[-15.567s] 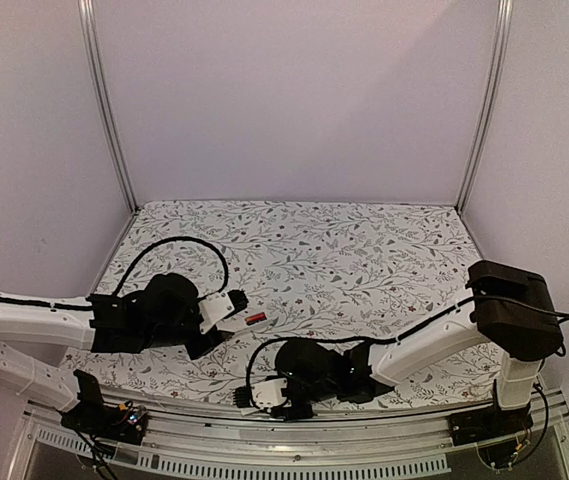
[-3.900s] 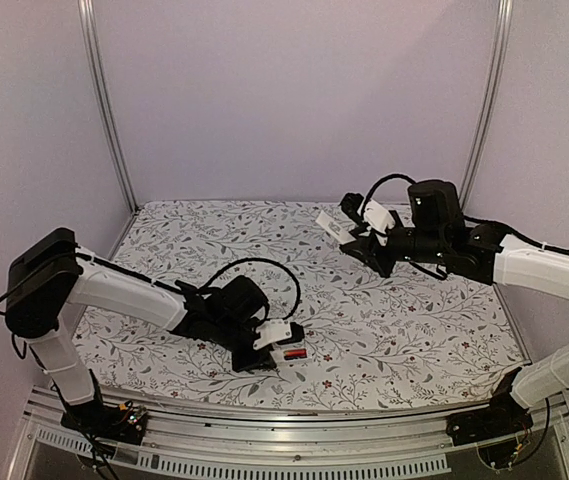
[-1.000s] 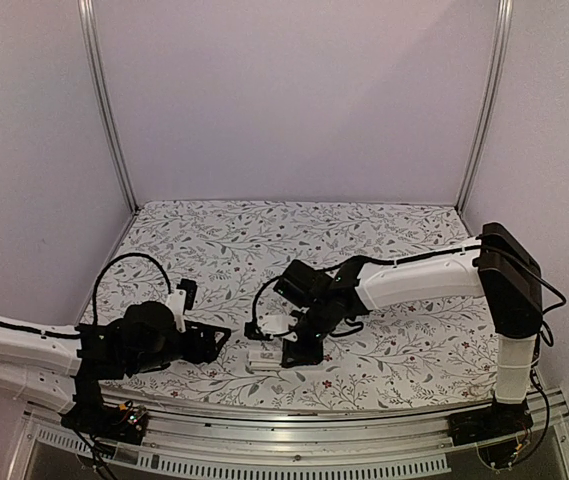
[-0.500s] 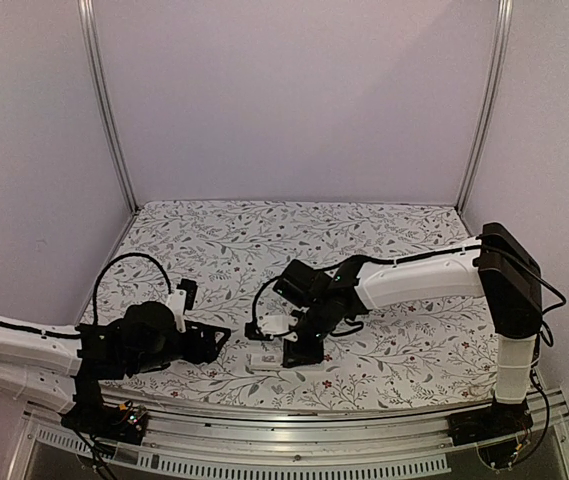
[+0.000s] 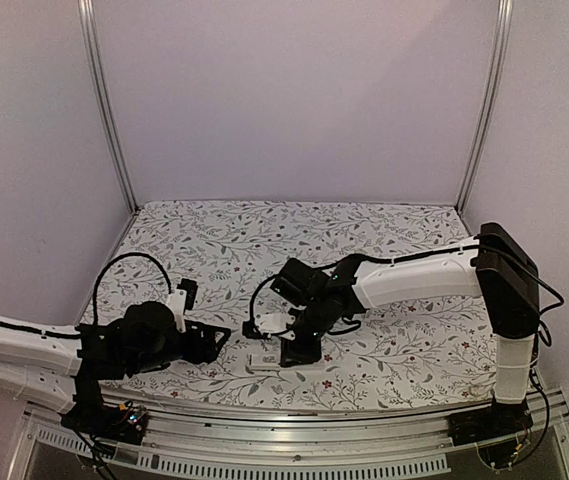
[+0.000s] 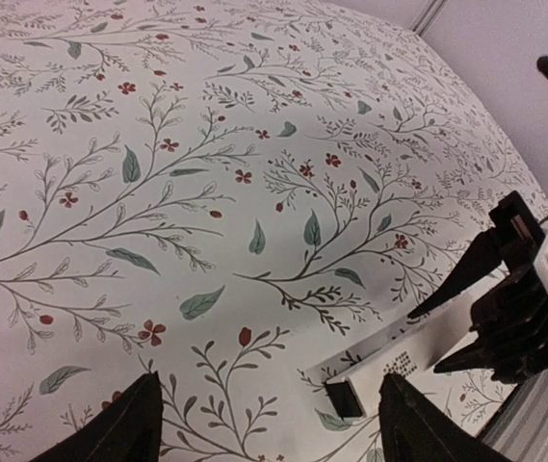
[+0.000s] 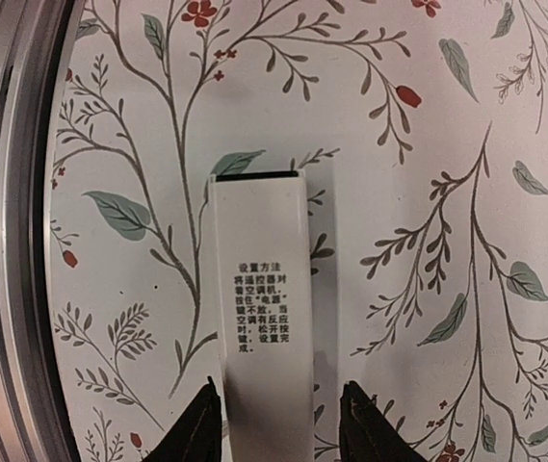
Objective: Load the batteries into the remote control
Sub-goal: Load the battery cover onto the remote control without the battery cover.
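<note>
Remote (image 5: pixel 267 361) lies flat on the floral table (image 5: pixel 394 250), lower centre of the top view, close to the near edge. In your right wrist view it runs up the middle of the frame. Its printed lettering faces up and there is a dark edge at its upper end. A metal rail (image 7: pixel 4 241) runs down the left side of that frame, near the remote but not touching it.

Right gripper (image 5: pixel 299 348): released. Its fingers (image 7: pixel 201 423) straddle the remote at the bottom of the wrist frame. One tip sits at the remote's left edge. The other stands off the right edge, with a strip of cloth showing between. You cannot tell from these views whether either tip touches.

Left gripper (image 5: pixel 216 340): released, with patterned cloth and the remote's dark end showing between its tips. It sits in the lower left of the top view, left of the remote and apart from it. In your left wrist view the remote shows at lower right, with the right gripper's black fingers over it.
</note>
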Motion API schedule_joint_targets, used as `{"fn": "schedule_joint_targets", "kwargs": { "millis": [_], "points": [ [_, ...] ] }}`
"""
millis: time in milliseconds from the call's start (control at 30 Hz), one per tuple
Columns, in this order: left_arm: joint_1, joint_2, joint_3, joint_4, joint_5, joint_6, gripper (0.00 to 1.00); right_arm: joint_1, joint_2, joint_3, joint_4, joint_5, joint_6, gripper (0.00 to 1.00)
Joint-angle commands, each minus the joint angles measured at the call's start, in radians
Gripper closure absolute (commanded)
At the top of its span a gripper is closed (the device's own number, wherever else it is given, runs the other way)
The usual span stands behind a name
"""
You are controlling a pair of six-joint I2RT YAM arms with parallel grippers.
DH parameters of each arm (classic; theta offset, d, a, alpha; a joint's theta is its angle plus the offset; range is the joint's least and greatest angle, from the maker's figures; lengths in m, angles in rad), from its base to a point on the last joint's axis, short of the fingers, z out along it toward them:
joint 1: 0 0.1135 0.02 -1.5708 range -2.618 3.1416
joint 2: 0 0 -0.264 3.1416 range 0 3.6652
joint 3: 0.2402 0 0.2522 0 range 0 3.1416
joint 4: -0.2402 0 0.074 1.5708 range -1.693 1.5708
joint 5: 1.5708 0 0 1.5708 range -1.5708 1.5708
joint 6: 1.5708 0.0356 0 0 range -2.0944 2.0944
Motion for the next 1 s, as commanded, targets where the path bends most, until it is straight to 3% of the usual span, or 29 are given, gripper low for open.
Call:
{"fn": "schedule_joint_targets", "kwargs": {
  "millis": [0, 200, 300, 467, 667, 800, 967],
  "points": [
    [-0.011, 0.011, -0.009, 0.018, -0.001, 0.02, 0.24, 0.008, -0.009, 0.035, -0.006, -0.051, -0.005, 0.58],
    [-0.022, 0.108, 0.031, -0.009, 0.015, 0.086, 0.29, -0.012, -0.09, 0.026, 0.029, -0.081, 0.047, 0.49],
    [-0.035, 0.169, 0.057, -0.044, 0.009, 0.096, 0.35, -0.079, -0.163, -0.023, 0.057, -0.036, 0.231, 0.49],
    [-0.041, 0.198, 0.041, -0.038, 0.072, 0.072, 0.43, -0.149, -0.306, -0.228, 0.079, 0.07, 0.721, 0.5],
    [-0.043, 0.223, 0.027, 0.029, 0.128, 0.125, 0.55, -0.15, -0.388, -0.458, 0.216, -0.029, 1.054, 0.54],
    [-0.046, 0.301, 0.053, 0.018, 0.141, 0.155, 0.63, -0.148, -0.388, -0.496, 0.266, -0.031, 1.105, 0.56],
    [-0.049, 0.369, 0.077, 0.056, 0.139, 0.197, 0.65, -0.148, -0.381, -0.53, 0.33, -0.077, 1.135, 0.62]
  ]
}}
